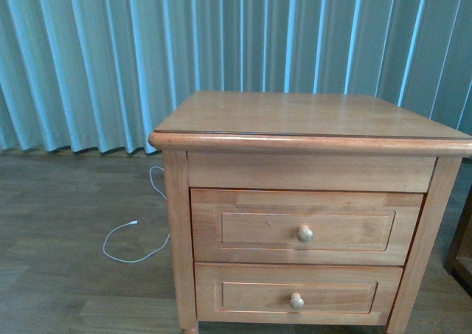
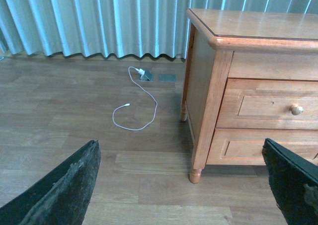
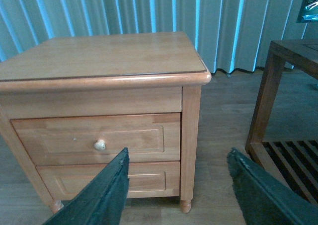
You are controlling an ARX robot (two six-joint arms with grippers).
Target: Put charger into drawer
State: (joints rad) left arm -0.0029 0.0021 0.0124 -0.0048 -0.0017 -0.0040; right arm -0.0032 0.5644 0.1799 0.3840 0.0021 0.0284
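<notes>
We faced a honey-coloured wooden nightstand (image 1: 310,116) set before pale blue-green curtains (image 1: 110,54) on a grey-brown plank floor (image 1: 66,231). Its top was bare. Two drawers sat in the front, both fully closed. The upper, taller drawer (image 1: 306,227) had a recessed panel, a small dark dot left of centre, and a round wooden knob (image 1: 304,234). The shorter drawer (image 1: 295,295) below carried a like knob (image 1: 296,301).

We could find the charger in the left wrist view; a white plug block with a thin white cable showed on the floor near the curtain.

On the floor to the robot's left of the nightstand lay the charger's thin white cable (image 2: 141,103), curving into an open loop with one free end. Its far end reached the plug block at a floor socket plate (image 2: 146,75) near the curtain hem.

In the left wrist view, the left gripper (image 2: 189,185) had its dark fingers spread far apart, nothing between them, well short of the nightstand. In the right wrist view, the right gripper (image 3: 179,195) likewise stood wide apart and empty, facing the nightstand's front corner. A darker wooden slatted shelf unit (image 3: 283,115) stood off the nightstand's right side, apart from it.
</notes>
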